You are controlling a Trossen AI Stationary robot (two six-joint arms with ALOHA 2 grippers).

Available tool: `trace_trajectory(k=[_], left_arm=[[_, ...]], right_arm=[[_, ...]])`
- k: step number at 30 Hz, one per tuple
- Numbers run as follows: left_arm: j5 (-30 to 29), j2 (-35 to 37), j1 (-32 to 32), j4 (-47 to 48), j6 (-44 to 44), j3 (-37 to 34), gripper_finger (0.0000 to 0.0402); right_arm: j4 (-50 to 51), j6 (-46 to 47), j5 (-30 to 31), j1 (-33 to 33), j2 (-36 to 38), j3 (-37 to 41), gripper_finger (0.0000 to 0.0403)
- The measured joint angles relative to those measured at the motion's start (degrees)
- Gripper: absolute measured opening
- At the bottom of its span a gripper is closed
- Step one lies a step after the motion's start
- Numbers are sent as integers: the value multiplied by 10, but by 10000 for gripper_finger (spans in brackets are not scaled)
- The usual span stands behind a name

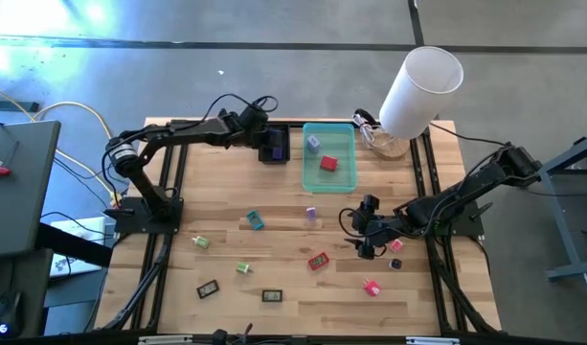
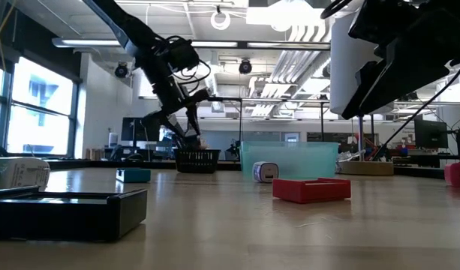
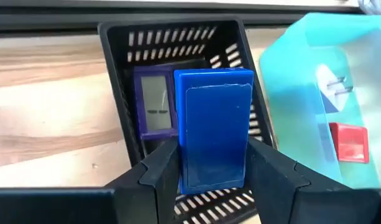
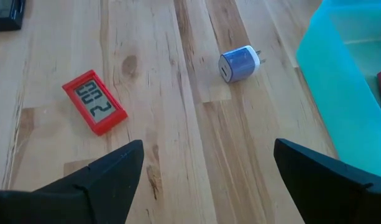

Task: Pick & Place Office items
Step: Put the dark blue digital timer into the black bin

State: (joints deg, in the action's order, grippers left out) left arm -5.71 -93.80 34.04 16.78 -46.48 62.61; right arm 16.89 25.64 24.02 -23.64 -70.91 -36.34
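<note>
A slatted wooden table (image 1: 274, 316) carries everything. At its twelve o'clock edge sits a translucent teal plastic tray (image 1: 328, 179) holding a red block (image 1: 328, 164). Just at the tray's nine o'clock stands a small black mesh basket (image 3: 153, 37) with a purple display piece (image 3: 154, 102) inside. Above it the left gripper (image 3: 212, 171) grasps a flat blue rectangular piece (image 3: 214, 127). The right gripper (image 4: 206, 168), near four o'clock, is released and empty. Beyond its fingers lie a red display piece (image 4: 94, 102) and a rounded blue plug (image 4: 238, 63).
</note>
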Motion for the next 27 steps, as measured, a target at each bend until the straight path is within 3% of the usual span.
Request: trace_trajectory(k=[27], left_arm=[[11, -46, -2, -8, -11, -1, 155]], right_arm=[[5, -3, -1, 0, 0, 0, 350]])
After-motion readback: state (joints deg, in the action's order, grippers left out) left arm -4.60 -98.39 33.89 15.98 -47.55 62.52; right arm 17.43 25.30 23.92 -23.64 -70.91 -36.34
